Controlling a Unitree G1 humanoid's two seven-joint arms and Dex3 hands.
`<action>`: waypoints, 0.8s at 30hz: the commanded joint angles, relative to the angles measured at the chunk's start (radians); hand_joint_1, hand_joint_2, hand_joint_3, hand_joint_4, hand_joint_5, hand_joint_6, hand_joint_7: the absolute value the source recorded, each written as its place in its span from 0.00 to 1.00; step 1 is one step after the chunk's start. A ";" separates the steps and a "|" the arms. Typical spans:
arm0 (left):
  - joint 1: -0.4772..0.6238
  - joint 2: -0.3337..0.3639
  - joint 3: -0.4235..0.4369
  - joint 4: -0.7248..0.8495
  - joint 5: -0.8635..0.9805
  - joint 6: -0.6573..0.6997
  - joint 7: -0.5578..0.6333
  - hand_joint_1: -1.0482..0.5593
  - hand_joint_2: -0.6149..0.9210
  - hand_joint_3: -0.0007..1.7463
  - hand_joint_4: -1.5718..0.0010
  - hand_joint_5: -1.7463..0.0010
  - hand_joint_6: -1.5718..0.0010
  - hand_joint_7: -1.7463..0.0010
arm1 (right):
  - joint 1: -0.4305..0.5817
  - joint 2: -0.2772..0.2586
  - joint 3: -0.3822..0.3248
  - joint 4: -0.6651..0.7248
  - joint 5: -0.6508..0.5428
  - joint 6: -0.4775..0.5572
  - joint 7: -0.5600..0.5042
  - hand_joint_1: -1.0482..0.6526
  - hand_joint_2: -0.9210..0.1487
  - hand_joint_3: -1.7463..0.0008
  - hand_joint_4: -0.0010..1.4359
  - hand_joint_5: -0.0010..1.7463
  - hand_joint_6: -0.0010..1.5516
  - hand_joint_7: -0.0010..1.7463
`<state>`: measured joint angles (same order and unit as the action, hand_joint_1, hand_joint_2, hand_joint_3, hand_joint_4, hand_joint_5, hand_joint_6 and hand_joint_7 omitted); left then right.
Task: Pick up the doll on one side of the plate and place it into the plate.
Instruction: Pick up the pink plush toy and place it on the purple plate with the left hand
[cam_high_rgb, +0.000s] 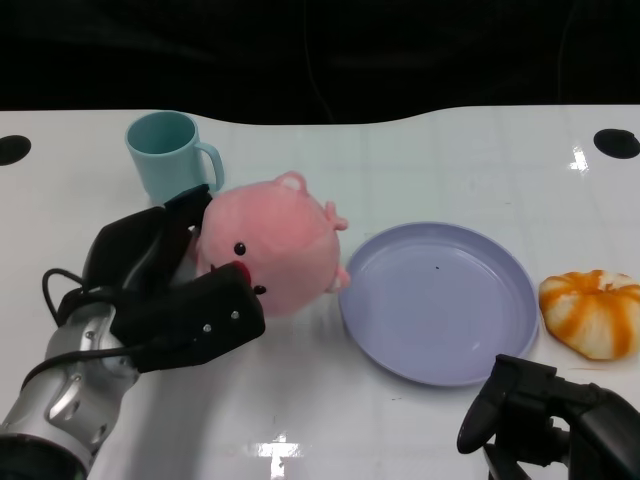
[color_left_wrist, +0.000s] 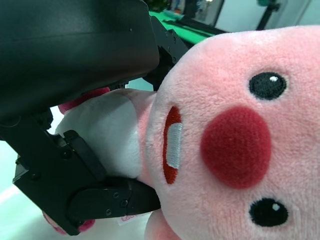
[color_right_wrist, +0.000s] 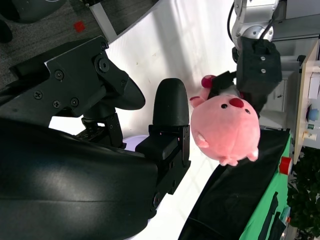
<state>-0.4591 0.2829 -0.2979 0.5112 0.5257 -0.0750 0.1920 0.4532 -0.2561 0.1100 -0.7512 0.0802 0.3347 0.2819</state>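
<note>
The left hand (cam_high_rgb: 165, 290) is wrapped around the small body of the pink plush pig doll (cam_high_rgb: 275, 245), below its head, fingers (color_left_wrist: 107, 200) pressed into its white belly, as the left wrist view shows. The doll is held up above the white worktop (cam_high_rgb: 400, 430), just left of the lilac plate (cam_high_rgb: 440, 300).

The main risk, as I judge it, is the grip: the plush is round and soft, and held at one end it may squash, roll out of the fingers or sag. Carried too low, it could catch the rim and shove or tip the plate. A release too early would leave it half on the rim.

The teal mug (cam_high_rgb: 170, 155) stands just behind the hand, so a backward swing could knock it. The right hand (cam_high_rgb: 545, 415) rests near the plate's front edge, holding nothing, fingers loosely curled. An orange-and-white toy bun (cam_high_rgb: 592, 312) lies right of the plate, clear of the likely path.
</note>
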 joint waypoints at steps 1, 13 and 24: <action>-0.053 -0.004 -0.015 -0.041 0.020 0.012 -0.045 0.54 0.66 0.74 0.39 0.00 0.51 0.00 | -0.003 -0.005 -0.004 0.008 0.001 0.003 -0.005 0.57 0.28 0.34 0.43 1.00 0.36 0.86; -0.252 -0.145 -0.104 0.048 0.083 0.074 -0.112 0.52 0.66 0.63 0.39 0.00 0.51 0.02 | 0.004 0.007 0.019 0.003 -0.012 -0.010 -0.017 0.58 0.28 0.34 0.43 1.00 0.36 0.87; -0.346 -0.271 -0.201 0.170 0.139 0.133 -0.123 0.52 0.70 0.58 0.41 0.00 0.55 0.00 | 0.015 0.008 0.027 -0.011 -0.013 -0.013 -0.018 0.58 0.29 0.33 0.43 1.00 0.35 0.86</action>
<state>-0.7665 0.0115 -0.4965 0.6701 0.6578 0.0509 0.0677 0.4627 -0.2418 0.1379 -0.7514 0.0667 0.3293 0.2667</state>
